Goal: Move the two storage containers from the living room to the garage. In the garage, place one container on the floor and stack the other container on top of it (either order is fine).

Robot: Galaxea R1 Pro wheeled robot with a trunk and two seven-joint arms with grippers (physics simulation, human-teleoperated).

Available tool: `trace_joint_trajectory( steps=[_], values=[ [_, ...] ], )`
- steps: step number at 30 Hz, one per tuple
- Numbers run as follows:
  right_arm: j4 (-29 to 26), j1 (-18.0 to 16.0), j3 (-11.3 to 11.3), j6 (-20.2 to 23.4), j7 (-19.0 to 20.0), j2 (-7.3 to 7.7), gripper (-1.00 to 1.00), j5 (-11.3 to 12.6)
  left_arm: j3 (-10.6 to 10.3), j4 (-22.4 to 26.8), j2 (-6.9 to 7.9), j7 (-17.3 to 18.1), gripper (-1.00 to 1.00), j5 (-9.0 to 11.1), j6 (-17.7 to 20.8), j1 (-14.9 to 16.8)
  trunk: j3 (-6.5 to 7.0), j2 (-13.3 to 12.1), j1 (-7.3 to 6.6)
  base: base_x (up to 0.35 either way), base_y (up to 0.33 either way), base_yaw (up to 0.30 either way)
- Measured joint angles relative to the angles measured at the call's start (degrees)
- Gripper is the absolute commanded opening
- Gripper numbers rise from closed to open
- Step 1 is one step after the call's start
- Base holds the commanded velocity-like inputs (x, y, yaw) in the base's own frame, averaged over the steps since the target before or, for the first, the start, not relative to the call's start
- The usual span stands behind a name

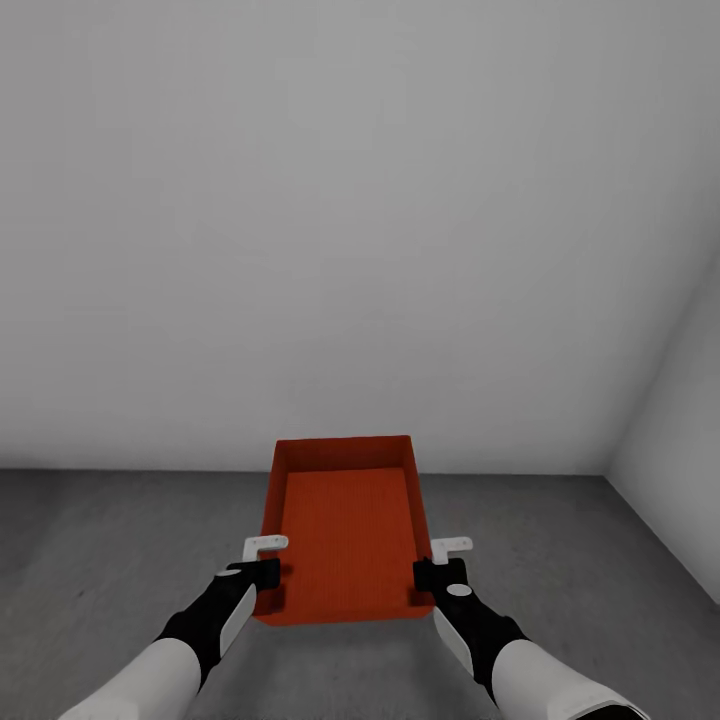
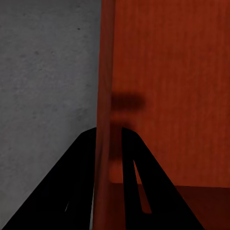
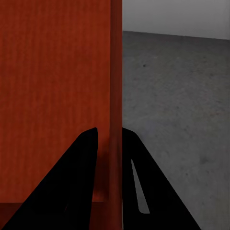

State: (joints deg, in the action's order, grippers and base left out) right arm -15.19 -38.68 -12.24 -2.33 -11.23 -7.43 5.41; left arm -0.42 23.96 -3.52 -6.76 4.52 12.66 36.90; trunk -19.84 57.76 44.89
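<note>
Both hands, left hand [image 1: 268,572] and right hand [image 1: 425,572], clamped the orange container's [image 1: 347,535] side walls low in frame, above grey concrete floor [image 1: 90,560], pale garage wall [image 1: 350,220] filling the upper frame

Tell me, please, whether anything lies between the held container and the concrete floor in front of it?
Nothing visible does. The storage container hangs between the left gripper and right gripper, each clamped on a side wall, and the floor ahead looks bare up to the wall.

No text, label, brand, number or sign can be read anywhere here. The orange-red storage container [image 1: 347,530] has plain walls and a plain bottom with no markings. The pale grey wall [image 1: 350,220] and the concrete floor [image 1: 100,540] are likewise unmarked.
</note>
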Motion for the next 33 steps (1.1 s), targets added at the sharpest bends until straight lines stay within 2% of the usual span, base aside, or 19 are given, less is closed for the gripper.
trace_joint_trajectory(
  steps=[33],
  values=[
    [0.07,0.02,-0.21,-0.04,0.02,0.07,-1.0,0.21,0.08,-0.28,-0.06,0.01,-1.0,-0.05,-0.24,0.02,-3.05,0.0,0.0,0.0,0.0,0.0]
  ],
)
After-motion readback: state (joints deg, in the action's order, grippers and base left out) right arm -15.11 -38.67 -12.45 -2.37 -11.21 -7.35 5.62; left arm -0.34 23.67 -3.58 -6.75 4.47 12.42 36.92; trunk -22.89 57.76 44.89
